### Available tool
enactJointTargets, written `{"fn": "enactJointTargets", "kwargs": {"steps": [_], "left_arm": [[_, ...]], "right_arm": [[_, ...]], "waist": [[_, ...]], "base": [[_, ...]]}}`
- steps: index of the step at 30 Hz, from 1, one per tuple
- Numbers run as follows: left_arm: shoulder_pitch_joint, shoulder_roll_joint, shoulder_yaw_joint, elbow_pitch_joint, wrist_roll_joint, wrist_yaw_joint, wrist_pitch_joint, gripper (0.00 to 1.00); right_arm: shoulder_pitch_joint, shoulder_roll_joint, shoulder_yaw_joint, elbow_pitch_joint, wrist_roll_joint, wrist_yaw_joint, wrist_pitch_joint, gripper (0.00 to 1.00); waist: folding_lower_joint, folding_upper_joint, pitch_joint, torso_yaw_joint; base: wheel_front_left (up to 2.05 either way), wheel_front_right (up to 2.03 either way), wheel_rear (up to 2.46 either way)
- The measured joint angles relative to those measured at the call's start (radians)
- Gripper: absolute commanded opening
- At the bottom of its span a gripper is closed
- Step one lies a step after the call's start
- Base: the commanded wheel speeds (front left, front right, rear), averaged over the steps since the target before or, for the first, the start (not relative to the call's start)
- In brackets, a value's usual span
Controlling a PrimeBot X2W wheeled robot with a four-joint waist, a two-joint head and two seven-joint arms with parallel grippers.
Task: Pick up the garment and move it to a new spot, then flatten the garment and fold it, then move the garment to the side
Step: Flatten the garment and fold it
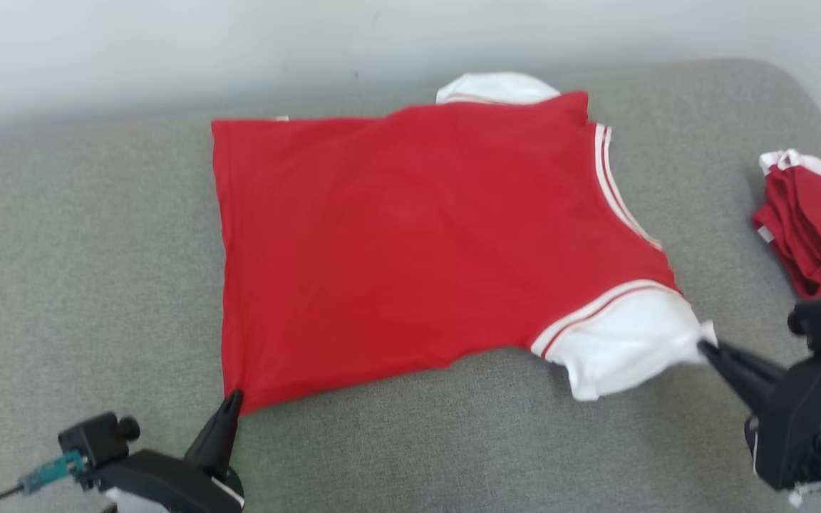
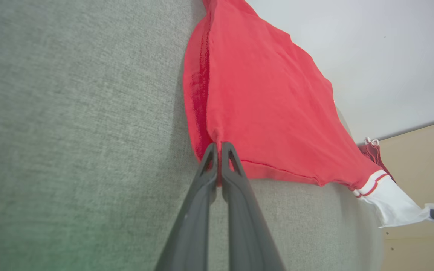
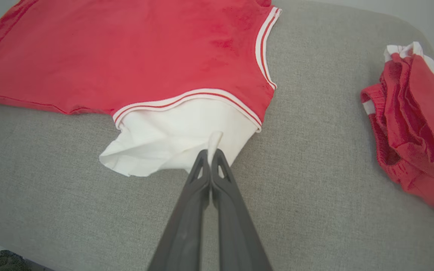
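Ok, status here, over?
Both shut: left end effector on red shirt hem corner, right end effector on its white sleeve. Shirt spread flat on grey cushion. Nothing blocking; second red garment at right, clear.

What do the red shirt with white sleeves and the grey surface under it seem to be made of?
Red shirt with white sleeves: probably a soft, matte cotton-type knit; it drapes limply and puckers at its pinched corners. Grey padded surface: seemingly a coarse woven upholstery fabric, matte, with a flecked weave showing up close.
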Motion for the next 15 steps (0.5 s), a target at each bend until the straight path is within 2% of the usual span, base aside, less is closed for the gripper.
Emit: {"fn": "enactJointTargets", "kwargs": {"steps": [6, 15], "left_arm": [[0.073, -0.008, 0.010, 0.001, -0.028, 0.018, -0.012, 0.00], [0.167, 0.002, 0.022, -0.004, -0.051, 0.044, 0.003, 0.00]], "right_arm": [[0.126, 0.023, -0.046, -0.034, 0.046, 0.000, 0.080, 0.00], [0.229, 0.071, -0.090, -0.056, 0.064, 0.000, 0.140, 0.00]], "waist": [[0.0000, 0.0000, -0.049, 0.002], [0.0001, 0.0001, -0.075, 0.004]], "base": [[0.00, 0.00, 0.00], [0.00, 0.00, 0.00]]}}
